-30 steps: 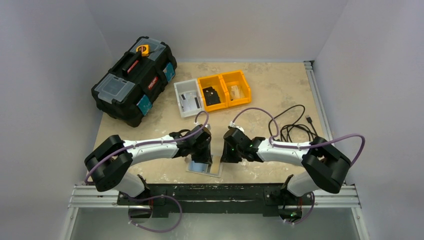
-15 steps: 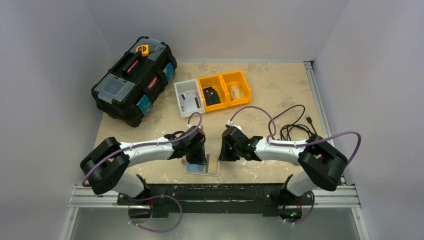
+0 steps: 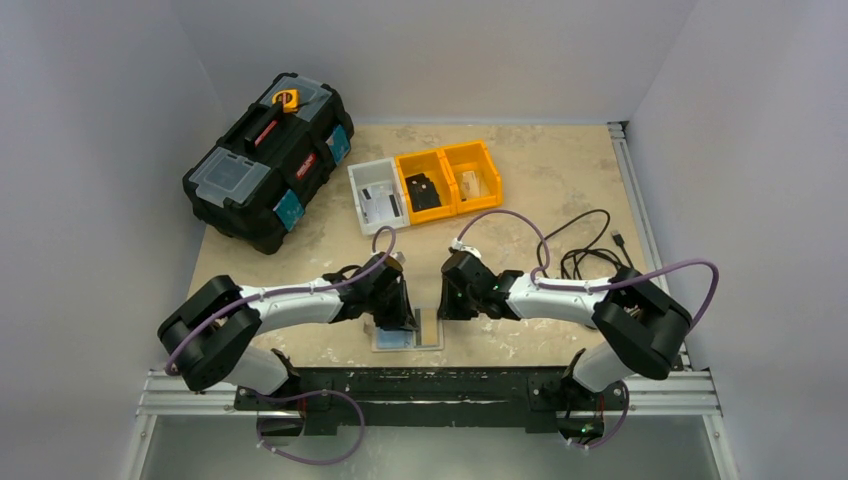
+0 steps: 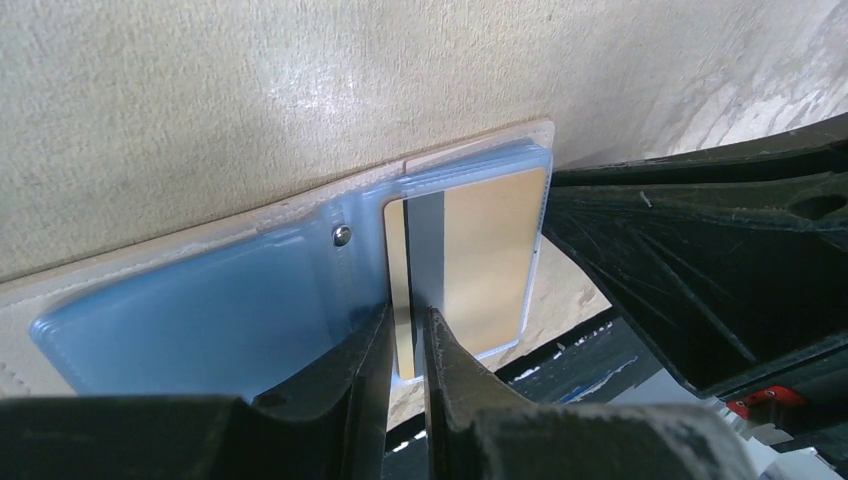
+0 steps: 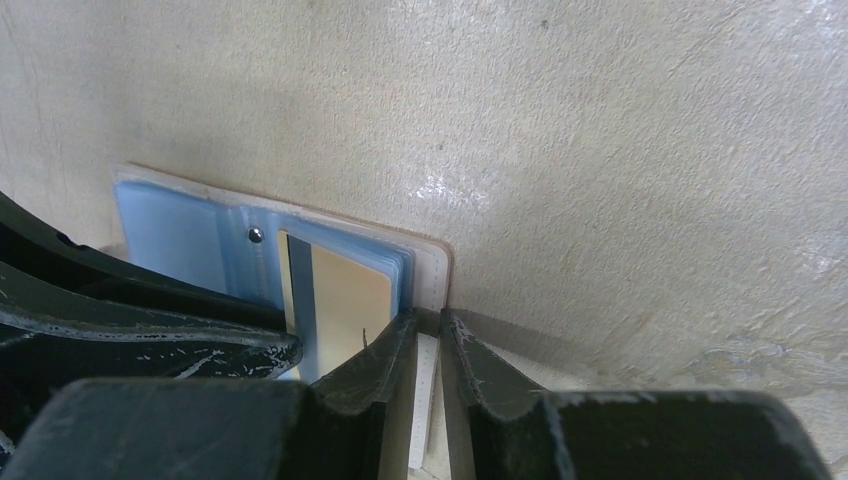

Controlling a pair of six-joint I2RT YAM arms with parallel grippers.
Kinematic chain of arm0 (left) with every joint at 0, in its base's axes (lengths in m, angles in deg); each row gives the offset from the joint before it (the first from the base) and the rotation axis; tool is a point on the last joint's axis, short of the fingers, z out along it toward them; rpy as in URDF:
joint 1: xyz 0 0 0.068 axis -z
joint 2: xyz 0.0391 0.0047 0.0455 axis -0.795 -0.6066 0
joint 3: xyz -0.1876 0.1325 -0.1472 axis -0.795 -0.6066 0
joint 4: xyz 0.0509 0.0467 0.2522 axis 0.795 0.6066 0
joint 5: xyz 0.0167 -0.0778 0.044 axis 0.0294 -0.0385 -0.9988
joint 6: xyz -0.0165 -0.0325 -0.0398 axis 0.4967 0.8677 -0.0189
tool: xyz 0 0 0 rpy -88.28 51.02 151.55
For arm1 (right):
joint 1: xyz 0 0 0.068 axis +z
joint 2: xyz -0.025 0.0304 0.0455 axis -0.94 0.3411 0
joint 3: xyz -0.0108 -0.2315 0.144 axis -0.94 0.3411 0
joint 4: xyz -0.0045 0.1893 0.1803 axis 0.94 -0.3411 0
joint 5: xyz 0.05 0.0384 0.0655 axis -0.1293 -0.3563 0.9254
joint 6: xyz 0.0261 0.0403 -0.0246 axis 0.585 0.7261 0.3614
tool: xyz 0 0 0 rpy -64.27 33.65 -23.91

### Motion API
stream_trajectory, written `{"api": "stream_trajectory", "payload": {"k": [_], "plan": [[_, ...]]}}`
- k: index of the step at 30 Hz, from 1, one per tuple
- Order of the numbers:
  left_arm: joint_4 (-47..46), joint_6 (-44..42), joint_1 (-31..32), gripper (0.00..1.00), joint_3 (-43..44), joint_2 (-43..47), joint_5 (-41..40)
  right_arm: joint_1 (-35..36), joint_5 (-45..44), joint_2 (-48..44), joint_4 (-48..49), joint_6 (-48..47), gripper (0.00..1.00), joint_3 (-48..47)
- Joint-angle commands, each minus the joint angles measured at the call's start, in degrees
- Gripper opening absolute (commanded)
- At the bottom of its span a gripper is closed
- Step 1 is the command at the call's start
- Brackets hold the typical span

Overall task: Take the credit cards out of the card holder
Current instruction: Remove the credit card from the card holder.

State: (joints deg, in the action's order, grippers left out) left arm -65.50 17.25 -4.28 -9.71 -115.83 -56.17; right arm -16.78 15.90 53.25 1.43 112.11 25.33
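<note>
Ok, status from my end. One card holder [image 3: 405, 340] lies opened flat on the worktop [image 3: 560, 180], near the front edge, between the two arms.

I count one credit card [image 4: 485, 255] in view. It is gold with a dark stripe along one long side. It sits in the holder's right-hand clear blue sleeve, just beside the single metal stud [image 4: 342, 235]. The other sleeve looks plain blue, and I can't tell if anything is inside it.

Left claw [image 4: 408, 335]: jaws nearly together, down at the card's striped edge, with a sliver of gold showing in the slit. I cannot tell whether it is pinching the card or only pressing on it.

Right claw [image 5: 427, 340]: jaws narrow, clamped on the holder's pale stitched border on the card's side.

Both claws are close to each other, at the holder.

Further back:
- one black toolbox [image 3: 268, 160] at far left
- three open bins in a row: one grey bin [image 3: 372, 172] and two yellow bins [image 3: 447, 178]
- one coiled black cable [image 3: 590, 250] on the right

All of these are well apart from the holder.
</note>
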Motion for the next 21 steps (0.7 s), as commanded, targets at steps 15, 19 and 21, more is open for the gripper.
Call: {"api": "stream_trajectory", "payload": {"k": [15, 19, 21], "plan": [[-2.6, 2.6, -1.8, 0.15, -4.0, 0.5, 2.1, 1.9, -4.2, -3.8, -7.6, 0.2, 0.24, -2.1], [-3.6, 3.0, -1.8, 0.15, -4.6, 1.3, 2.0, 1.9, -3.5, -5.6, -7.4, 0.5, 0.28, -1.9], [-3.6, 3.0, -1.9, 0.15, -4.5, 1.3, 2.0, 1.9, -4.1, -5.8, -7.4, 0.1, 0.28, -2.2]]}}
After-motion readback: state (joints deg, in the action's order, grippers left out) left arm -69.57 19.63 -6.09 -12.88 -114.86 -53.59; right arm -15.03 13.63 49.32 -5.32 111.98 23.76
